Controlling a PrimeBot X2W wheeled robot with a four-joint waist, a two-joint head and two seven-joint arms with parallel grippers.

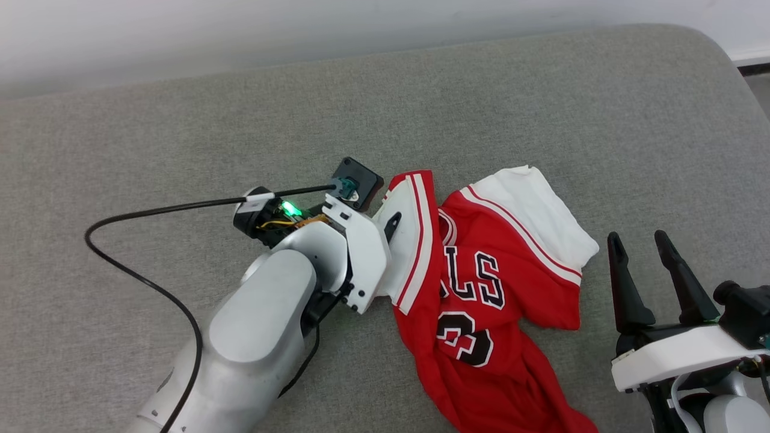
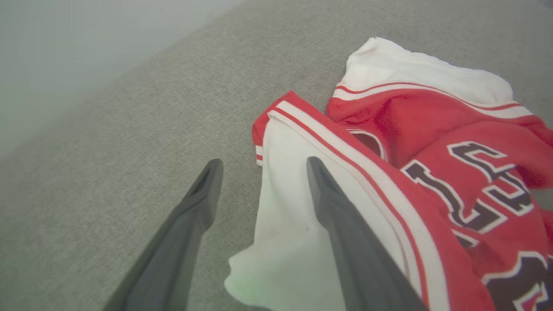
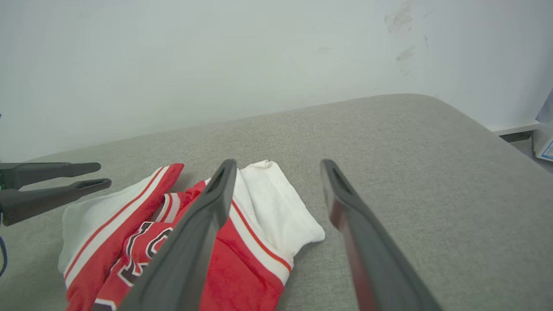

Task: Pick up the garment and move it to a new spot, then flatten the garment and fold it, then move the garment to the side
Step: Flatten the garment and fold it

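Observation:
The garment is a red jersey with white sleeves and black white-outlined letters, lying crumpled on the grey cushion. My left gripper is at its left white sleeve. In the left wrist view, the left gripper is open: one finger lies over the sleeve, the other over bare cushion, and the sleeve's edge of the garment sits between them. My right gripper stands open just right of the garment, holding nothing. The right wrist view shows the right gripper beside the other white sleeve of the garment, and the left gripper at far left.
A pale wall runs behind the cushion's far edge. The cushion's rounded corner is at the back right, with floor beyond it. A black cable loops off the left arm. Bare cushion extends to the left and behind the garment.

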